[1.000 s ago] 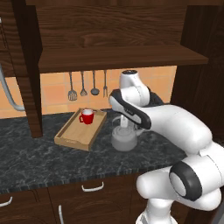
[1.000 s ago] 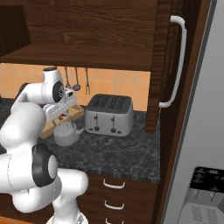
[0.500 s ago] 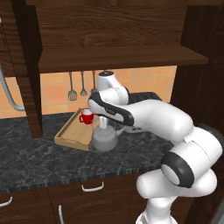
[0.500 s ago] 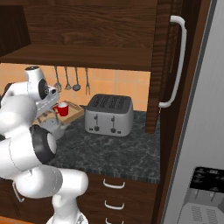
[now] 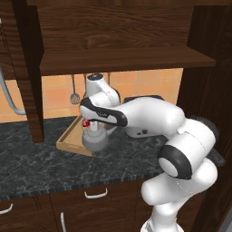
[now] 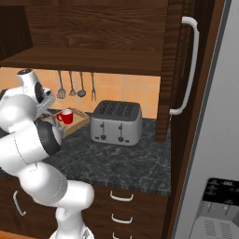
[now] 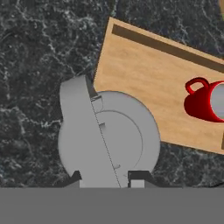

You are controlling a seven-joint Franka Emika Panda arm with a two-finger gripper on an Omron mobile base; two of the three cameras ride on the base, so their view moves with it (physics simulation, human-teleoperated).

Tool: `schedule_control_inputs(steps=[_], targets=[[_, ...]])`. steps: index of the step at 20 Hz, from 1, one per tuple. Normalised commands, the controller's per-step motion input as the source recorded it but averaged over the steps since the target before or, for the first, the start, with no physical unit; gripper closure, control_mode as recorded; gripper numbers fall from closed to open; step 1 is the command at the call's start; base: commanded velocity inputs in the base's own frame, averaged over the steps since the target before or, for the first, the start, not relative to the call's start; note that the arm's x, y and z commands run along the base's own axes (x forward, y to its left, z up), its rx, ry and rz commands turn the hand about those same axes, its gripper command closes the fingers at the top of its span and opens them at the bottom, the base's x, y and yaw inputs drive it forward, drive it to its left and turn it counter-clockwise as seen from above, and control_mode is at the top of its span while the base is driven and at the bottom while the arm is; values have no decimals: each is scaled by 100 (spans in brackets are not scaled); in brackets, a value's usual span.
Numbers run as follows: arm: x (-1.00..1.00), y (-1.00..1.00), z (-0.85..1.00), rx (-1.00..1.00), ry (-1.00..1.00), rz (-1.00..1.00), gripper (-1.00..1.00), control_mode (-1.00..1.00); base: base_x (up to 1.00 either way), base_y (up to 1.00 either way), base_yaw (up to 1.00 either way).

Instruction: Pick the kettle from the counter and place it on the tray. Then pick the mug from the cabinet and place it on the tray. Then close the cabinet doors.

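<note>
My gripper (image 7: pixel 106 178) is shut on the thin handle of the grey kettle (image 7: pixel 109 140), which hangs under the hand. Seen from the hand, the kettle overlaps one edge of the light-wood tray (image 7: pixel 144 78), partly over the tray and partly over the dark counter (image 7: pixel 35 65). The red mug (image 7: pixel 205 100) stands upright in the tray, apart from the kettle. From the left base, the kettle (image 5: pixel 95 141) sits at the tray's (image 5: pixel 68 138) right end below the gripper (image 5: pixel 93 130), and the mug (image 5: pixel 84 122) peeks out behind the hand. Both cabinet doors (image 6: pixel 179 70) stand open.
A silver toaster (image 6: pixel 116 122) stands on the counter to the right of the tray (image 6: pixel 77 125). Utensils (image 6: pixel 72 84) hang on the tiled back wall. The cabinet shelf (image 5: pixel 122 59) runs just above the arm. The left door (image 5: pixel 29 68) stands edge-on beside the tray.
The arm has swung left with the kettle, from the counter beside the toaster to the tray's edge. The mug and the tray have stayed put.
</note>
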Motion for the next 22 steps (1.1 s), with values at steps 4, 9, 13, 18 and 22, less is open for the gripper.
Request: schedule_control_inputs(steps=[4, 9, 13, 18, 22], targets=[[23, 39, 0, 0, -13, 5, 100, -100, 0, 0, 0], [29, 31, 0, 0, -10, 0, 100, -100, 0, 0, 0], [40, 26, 0, 0, -3, 0, 100, -100, 0, 0, 0], [26, 15, 0, 0, -5, 0, 100, -100, 0, 0, 0], [28, 23, -1, 0, -3, 0, 100, -100, 0, 0, 0]])
